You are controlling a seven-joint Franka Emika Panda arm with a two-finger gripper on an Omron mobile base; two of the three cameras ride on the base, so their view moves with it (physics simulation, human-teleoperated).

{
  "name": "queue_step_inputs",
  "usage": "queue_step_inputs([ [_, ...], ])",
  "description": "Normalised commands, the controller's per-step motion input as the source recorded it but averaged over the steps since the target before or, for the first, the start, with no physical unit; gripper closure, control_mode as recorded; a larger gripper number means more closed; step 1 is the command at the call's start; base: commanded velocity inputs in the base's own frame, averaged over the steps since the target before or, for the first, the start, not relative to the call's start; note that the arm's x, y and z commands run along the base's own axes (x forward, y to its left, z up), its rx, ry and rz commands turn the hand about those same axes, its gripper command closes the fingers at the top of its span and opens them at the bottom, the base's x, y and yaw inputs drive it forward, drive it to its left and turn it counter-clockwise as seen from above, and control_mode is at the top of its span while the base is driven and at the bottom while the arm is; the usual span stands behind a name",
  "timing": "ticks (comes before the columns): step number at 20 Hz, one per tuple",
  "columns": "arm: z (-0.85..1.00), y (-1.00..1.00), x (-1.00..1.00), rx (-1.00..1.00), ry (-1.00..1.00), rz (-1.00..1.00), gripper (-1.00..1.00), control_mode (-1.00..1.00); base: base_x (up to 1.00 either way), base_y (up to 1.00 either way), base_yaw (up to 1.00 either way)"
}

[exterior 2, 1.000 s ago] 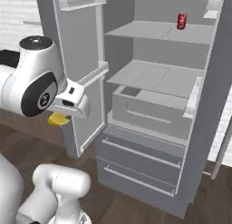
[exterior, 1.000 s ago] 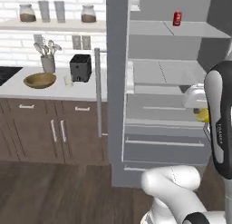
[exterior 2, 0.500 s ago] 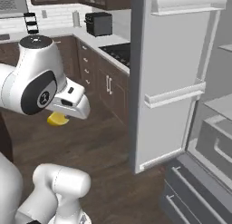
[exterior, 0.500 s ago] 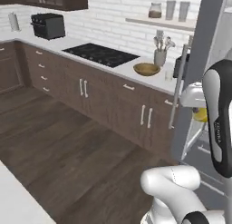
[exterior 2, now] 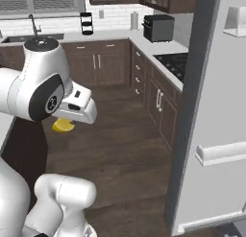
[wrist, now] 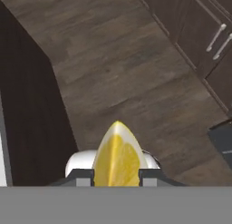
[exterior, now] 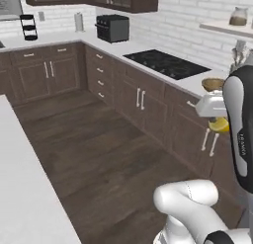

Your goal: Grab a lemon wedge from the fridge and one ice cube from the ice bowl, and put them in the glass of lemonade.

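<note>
1. The gripper (wrist: 116, 177) is clamped on the lemon wedge (wrist: 118, 155), one finger on each side; the wedge's pointed end sticks out past the fingertips (wrist: 81, 177), above dark wooden floor (wrist: 118, 69).
2. In the right base view the white arm is folded close to the base, with the gripper (exterior 2: 65, 123) at the end of the hand and the lemon wedge (exterior 2: 62, 125) hanging below it, well above the floor (exterior 2: 115, 149).
3. In the left base view the lemon wedge (exterior: 219, 124) shows as a bright yellow bit under the hand, beside the arm's upright dark-and-white link.
4. The wedge is bright yellow with a paler rind edge and a smooth cut face.
5. The fridge (exterior 2: 211, 116) stands close on the right, its grey door edge facing the camera.
6. Farther off, the ice bowl (exterior: 213, 83), round and brown, sits on the white counter (exterior: 148, 50) on the near side of the black cooktop (exterior: 165, 63); its contents cannot be made out.
7. A black toaster oven (exterior: 112, 28) stands at the counter's far corner.
</note>
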Motion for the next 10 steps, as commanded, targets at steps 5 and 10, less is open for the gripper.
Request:
queue_step_inputs([
  [5, 0.0, 0.0, 0.0, 0.0, 0.0, 0.0, 1.0, 1.0, 1.0, 0.0, 0.17],
  [10, 0.0, 0.0, 0.0, 0.0, 0.0, 0.0, 1.0, 1.0, 1.0, -0.12, -0.04],
])
